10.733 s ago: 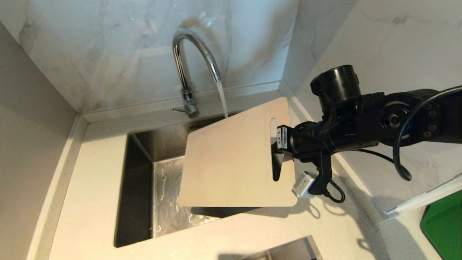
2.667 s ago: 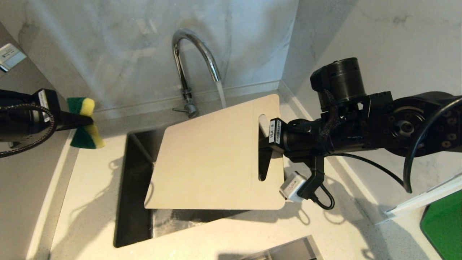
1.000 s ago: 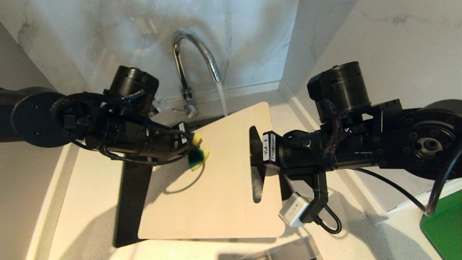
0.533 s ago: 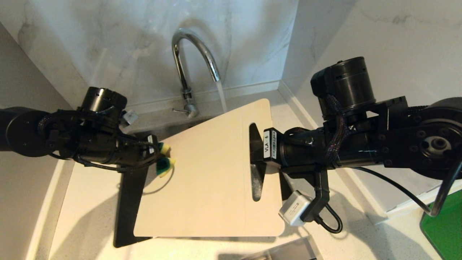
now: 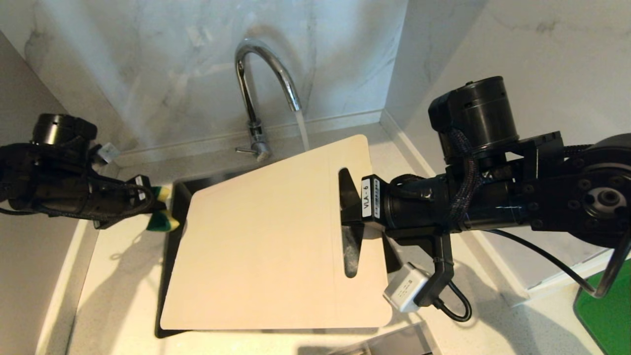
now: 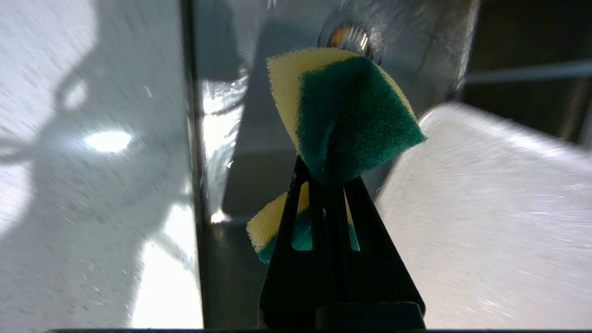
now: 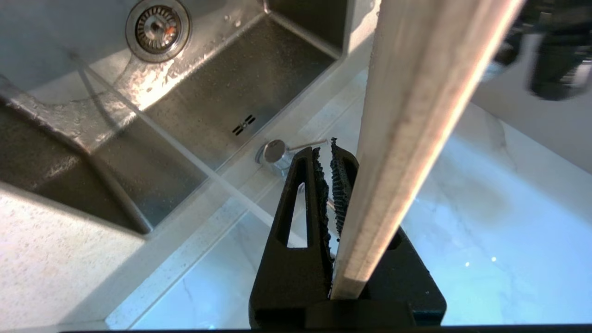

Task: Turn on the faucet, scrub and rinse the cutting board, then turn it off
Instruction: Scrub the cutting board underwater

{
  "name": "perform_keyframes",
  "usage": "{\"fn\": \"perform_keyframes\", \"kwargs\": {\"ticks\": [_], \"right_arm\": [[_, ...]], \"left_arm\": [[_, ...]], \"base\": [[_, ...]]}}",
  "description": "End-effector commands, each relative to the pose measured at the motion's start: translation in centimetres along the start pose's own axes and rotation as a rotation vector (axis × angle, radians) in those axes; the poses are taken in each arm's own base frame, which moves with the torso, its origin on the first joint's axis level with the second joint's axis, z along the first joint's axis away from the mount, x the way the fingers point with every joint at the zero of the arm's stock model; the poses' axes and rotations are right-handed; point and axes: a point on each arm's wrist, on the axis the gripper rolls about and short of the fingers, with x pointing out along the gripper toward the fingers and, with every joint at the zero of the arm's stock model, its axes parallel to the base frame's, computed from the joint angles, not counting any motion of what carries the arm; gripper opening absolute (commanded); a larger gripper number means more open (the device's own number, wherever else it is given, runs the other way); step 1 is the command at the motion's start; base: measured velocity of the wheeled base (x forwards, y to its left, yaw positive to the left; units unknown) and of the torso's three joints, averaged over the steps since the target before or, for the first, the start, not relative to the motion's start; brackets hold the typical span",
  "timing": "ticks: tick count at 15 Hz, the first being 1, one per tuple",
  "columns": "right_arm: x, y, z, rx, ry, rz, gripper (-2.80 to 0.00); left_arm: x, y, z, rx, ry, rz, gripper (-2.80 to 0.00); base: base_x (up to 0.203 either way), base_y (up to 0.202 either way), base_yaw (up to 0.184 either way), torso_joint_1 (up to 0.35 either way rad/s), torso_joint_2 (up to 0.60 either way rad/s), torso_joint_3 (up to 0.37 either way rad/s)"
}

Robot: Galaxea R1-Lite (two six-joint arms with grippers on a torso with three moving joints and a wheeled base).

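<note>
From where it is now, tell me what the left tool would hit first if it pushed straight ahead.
Hard to say. The left tool, shut on the sponge, is over the sink, beside the board's left edge, and the sponge would touch first. Depth is unclear, so I can't tell whether it would meet the board or the sink basin.

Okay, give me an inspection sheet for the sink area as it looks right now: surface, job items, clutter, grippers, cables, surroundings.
Surface: pale speckled countertop around a steel sink; drops of water in the basin.
Job's things: faucet running, its stream falling behind the far edge of the cutting board, which is held tilted over the sink.
Clutter: green tray at the right edge, partly out of view.
Grippers: right gripper shut on the board at its handle slot; left gripper shut on a yellow and green sponge, just off the board's left edge, not touching it.
Cables: black cable looping under the right arm.
Surroundings: marble wall behind the faucet.
</note>
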Motion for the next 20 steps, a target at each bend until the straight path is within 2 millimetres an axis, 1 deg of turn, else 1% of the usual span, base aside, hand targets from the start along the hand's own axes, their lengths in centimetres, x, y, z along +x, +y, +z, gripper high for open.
{"fn": "perform_keyframes", "kwargs": {"ticks": [1,2,4,6,7,9,11,12,14,15,16,17,20], "right_arm": [[-0.1,0.0,0.1,-0.014,-0.003,-0.003,-2.80],[-0.3,-0.1,0.1,-0.016,0.001,-0.003,-2.80],[-0.3,0.1,0.4,-0.012,-0.006,0.001,-2.80],[-0.4,0.0,0.3,-0.013,-0.003,0.000,-2.80],[-0.5,0.0,0.3,-0.013,0.000,-0.001,-2.80],[-0.7,-0.1,0.3,-0.010,0.003,-0.003,-2.80],[-0.7,-0.1,0.3,-0.003,0.003,-0.005,-2.80],[-0.9,-0.3,0.3,-0.005,0.009,-0.009,-2.80],[-1.0,-0.2,0.5,-0.002,0.004,-0.005,-2.80],[-1.1,-0.1,0.7,-0.001,0.002,-0.004,-2.80],[-1.3,-0.2,0.7,-0.001,0.005,-0.006,-2.80],[-1.7,-0.3,0.9,0.002,0.008,-0.007,-2.80],[-1.7,0.0,1.2,0.007,0.000,-0.001,-2.80]], "left_arm": [[-3.9,-0.8,1.6,-0.003,-0.107,-0.054,-2.80],[-5.4,-1.6,2.1,-0.006,-0.143,-0.090,-2.80],[-7.6,-4.6,2.1,-0.010,-0.150,-0.183,-2.80],[-8.9,-8.0,1.0,0.016,-0.101,-0.283,-2.80],[-9.2,-9.7,0.3,0.037,-0.075,-0.328,-2.80],[-8.7,-13.5,-1.3,0.091,-0.017,-0.401,-2.80],[-6.3,-16.5,-3.2,0.131,0.015,-0.381,-2.80],[-5.4,-17.9,-4.1,0.151,0.024,-0.375,-2.80],[-4.5,-19.6,-4.9,0.172,0.030,-0.390,-2.80],[-3.9,-20.1,-5.3,0.178,0.042,-0.388,-2.80],[-3.7,-19.9,-5.6,0.179,0.058,-0.373,-2.80],[-3.0,-19.1,-6.0,0.167,0.088,-0.336,-2.80],[-0.4,-15.9,-5.8,0.118,0.147,-0.229,-2.80]], "base": [[0.000,0.000,0.000,0.000,0.00,0.000],[0.000,0.000,0.000,0.000,0.00,0.000],[0.000,0.000,0.000,0.000,0.00,0.000],[0.000,0.000,0.000,0.000,0.00,0.000],[0.000,0.000,0.000,0.000,0.00,0.000],[0.000,0.000,0.000,0.000,0.00,0.000],[0.000,0.000,0.000,0.000,0.00,0.000],[0.000,0.000,0.000,0.000,0.00,0.000],[0.000,0.000,0.000,0.000,0.00,0.000],[0.000,0.000,0.000,0.000,0.00,0.000],[0.000,0.000,0.000,0.000,0.00,0.000],[0.000,0.000,0.000,0.000,0.00,0.000],[0.000,0.000,0.000,0.000,0.00,0.000]]}}
